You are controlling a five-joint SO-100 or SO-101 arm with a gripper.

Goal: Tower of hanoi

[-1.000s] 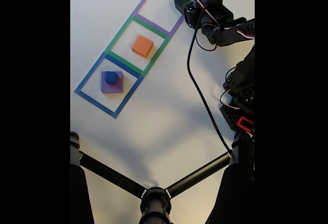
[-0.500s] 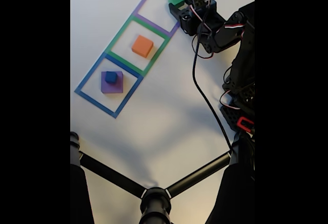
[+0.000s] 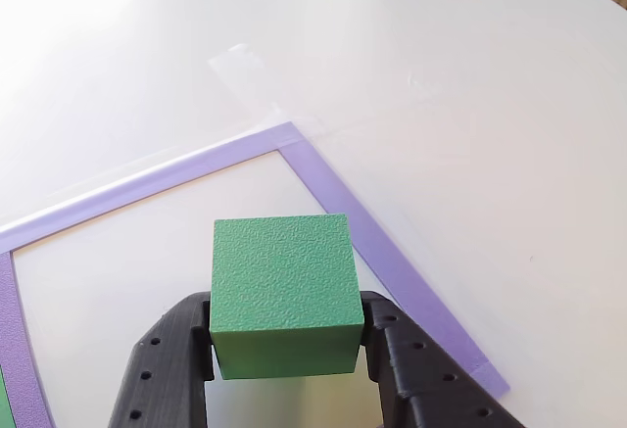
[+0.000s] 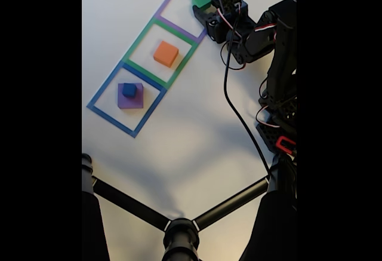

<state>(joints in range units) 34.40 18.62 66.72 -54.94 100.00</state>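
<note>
Green cube (image 3: 282,291) pinched in gripper (image 3: 284,350), held over purple tape square (image 4: 186,8) near its 3 o'clock edge in fixed view.
Mid-transfer. Orange block (image 4: 166,53) alone in green tape square (image 4: 160,54); blue cube (image 4: 129,89) stacked on purple slab (image 4: 131,98) in blue tape square (image 4: 125,98). Next, probably: shift toward 9 o'clock to centre, lower, release.
</note>
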